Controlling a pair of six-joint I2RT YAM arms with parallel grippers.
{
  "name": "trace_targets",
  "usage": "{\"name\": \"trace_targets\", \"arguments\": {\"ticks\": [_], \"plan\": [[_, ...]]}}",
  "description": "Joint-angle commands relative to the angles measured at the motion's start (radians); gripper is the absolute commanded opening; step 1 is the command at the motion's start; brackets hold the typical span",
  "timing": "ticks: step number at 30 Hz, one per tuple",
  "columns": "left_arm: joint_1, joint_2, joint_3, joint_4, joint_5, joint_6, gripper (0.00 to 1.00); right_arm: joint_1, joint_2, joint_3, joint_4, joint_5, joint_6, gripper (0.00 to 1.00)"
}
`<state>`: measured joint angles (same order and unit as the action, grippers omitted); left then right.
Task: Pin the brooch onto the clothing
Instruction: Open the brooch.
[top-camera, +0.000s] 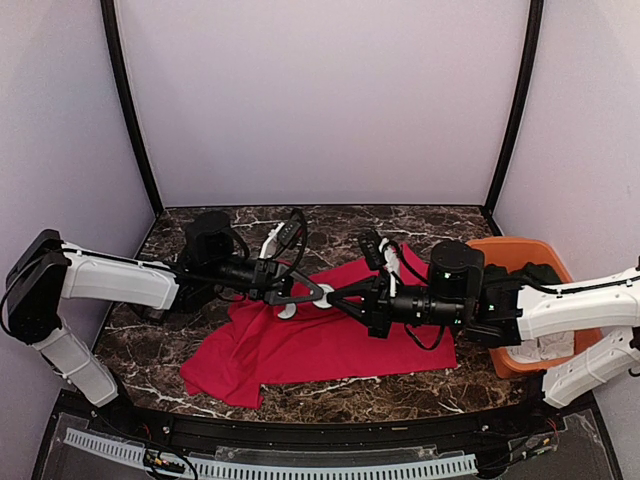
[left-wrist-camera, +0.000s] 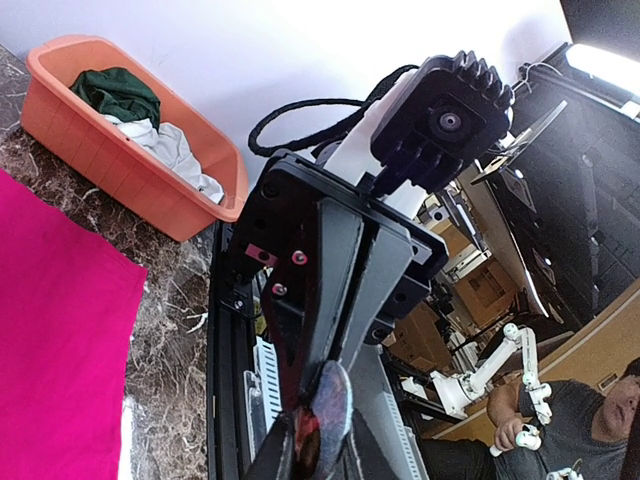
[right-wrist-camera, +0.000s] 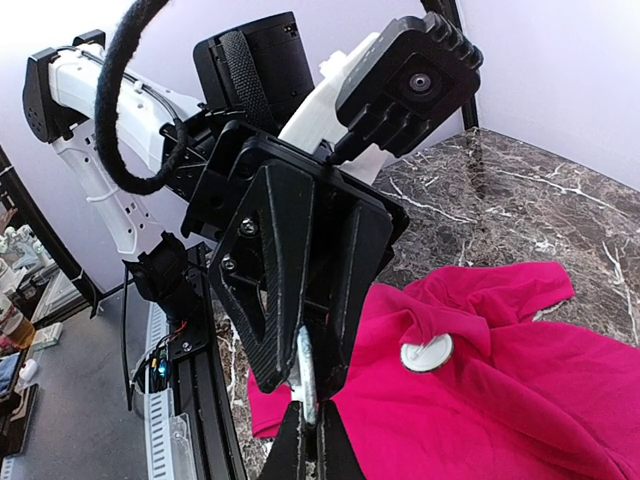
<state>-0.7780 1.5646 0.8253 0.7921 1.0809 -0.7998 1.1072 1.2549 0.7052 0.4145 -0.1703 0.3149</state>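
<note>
The clothing, a bright red T-shirt (top-camera: 300, 350) (right-wrist-camera: 500, 400) (left-wrist-camera: 50, 330), lies crumpled on the marble table. Well above it both grippers meet tip to tip. The brooch (right-wrist-camera: 306, 358) (left-wrist-camera: 338, 395), a thin round disc seen edge-on, is between them. My right gripper (right-wrist-camera: 310, 405) (top-camera: 337, 298) is shut on its lower edge. My left gripper (left-wrist-camera: 320, 425) (top-camera: 308, 292) is part open around it from the opposite side. A second white round disc (right-wrist-camera: 427, 352) sits on a raised fold of the shirt, beside the grippers.
An orange basket (top-camera: 510, 248) (left-wrist-camera: 130, 170) at the right holds a dark green garment (left-wrist-camera: 118, 92) and a white cloth (left-wrist-camera: 170, 145). The right arm passes over it. A black rail (top-camera: 300, 425) runs along the table's near edge.
</note>
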Motion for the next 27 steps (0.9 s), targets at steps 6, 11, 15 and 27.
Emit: {"name": "trace_targets", "arguments": {"ticks": [6, 11, 15, 27], "plan": [[-0.003, -0.005, -0.02, 0.035, 0.013, -0.029, 0.16, 0.007, -0.025, 0.009, 0.008, 0.046, -0.024, 0.0], [-0.004, -0.009, -0.008, -0.011, 0.0, 0.005, 0.05, 0.008, -0.016, 0.027, -0.002, 0.042, -0.014, 0.0], [-0.003, -0.017, 0.006, -0.08, -0.021, 0.058, 0.03, 0.01, -0.003, 0.043, -0.009, 0.034, 0.008, 0.0], [-0.005, -0.078, 0.05, -0.418, -0.212, 0.275, 0.02, 0.014, 0.045, 0.094, -0.043, 0.091, 0.037, 0.0]]}}
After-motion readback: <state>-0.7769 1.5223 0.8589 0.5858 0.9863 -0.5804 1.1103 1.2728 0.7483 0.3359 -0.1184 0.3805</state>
